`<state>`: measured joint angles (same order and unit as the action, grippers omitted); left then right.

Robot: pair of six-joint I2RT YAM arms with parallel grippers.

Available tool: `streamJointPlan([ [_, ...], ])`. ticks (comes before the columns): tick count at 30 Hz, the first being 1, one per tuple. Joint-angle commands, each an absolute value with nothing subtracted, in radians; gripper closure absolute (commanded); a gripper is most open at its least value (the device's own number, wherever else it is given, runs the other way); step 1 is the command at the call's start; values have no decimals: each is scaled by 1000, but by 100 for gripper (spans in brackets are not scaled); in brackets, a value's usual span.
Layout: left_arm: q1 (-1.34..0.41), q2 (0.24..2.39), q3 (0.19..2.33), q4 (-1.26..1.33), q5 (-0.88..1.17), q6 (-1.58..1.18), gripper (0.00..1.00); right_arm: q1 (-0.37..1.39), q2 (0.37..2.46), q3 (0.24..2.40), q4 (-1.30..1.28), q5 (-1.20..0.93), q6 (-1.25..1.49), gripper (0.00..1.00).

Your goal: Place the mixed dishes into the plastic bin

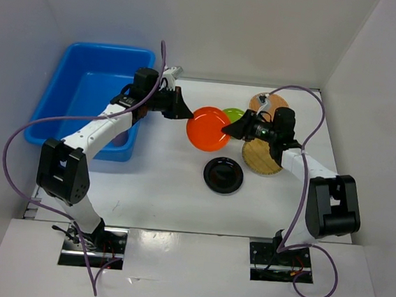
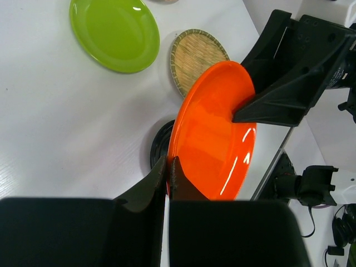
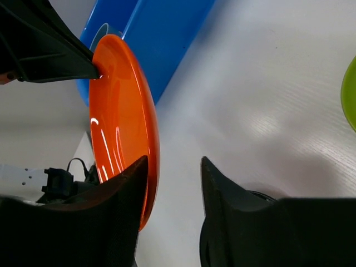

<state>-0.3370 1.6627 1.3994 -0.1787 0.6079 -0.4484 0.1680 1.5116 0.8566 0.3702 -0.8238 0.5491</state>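
Plastic bin [image 1: 59, 93], bright blue, sat at the upper left of the top view. We saw the left arm [image 1: 98, 128] rise from its base at the lower left and stretch up and rightward past the bin's near right corner. The left gripper [image 1: 187, 114] was pressed together on the left rim of the orange plate [image 1: 210, 130]. That plate was tilted at centre frame, just right of the bin. In the left wrist view its fingers [image 2: 158, 178] pinched the rim at the bottom of the frame.

At the plate's opposite rim sat the right gripper [image 1: 229, 129], with the right arm [image 1: 302, 162] folded back toward the lower right. In the right wrist view its jaws stood apart, bare table [image 3: 267, 83] showing between them, and the rim lay just beside one finger [image 3: 130, 183].

Behind the orange plate peeked the lime green plate [image 1: 234, 113]. Below it lay the black plate [image 1: 223, 174]. Further right we saw one bamboo disc [image 1: 263, 160] and, above it, a second disc [image 1: 276, 102].
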Motion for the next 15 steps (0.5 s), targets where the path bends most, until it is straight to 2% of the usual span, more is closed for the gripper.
streamJointPlan([
  [1,-342,1667,1428,-121,641,-456,100,173,1496,897,391,-834,537,46],
  [2,-342,1667,1428,-121,641,-446,100,173,1487,897,391,-834,537,39],
  [3,-342,1667,1428,-121,631,-446,100,173,1477,897,379,-834,537,26],
  [6,-331,1667,1448,-159,557,-436,100,173,1430,906,336,-792,528,5],
  [8,-322,1667,1477,-218,500,-420,100,173,1387,916,295,-772,517,0],
  [10,-287,1658,1520,-248,444,-408,100,173,1297,925,276,-750,517,0],
  [15,-112,1623,1555,-252,321,-440,100,173,1070,925,190,-521,506,0],
])
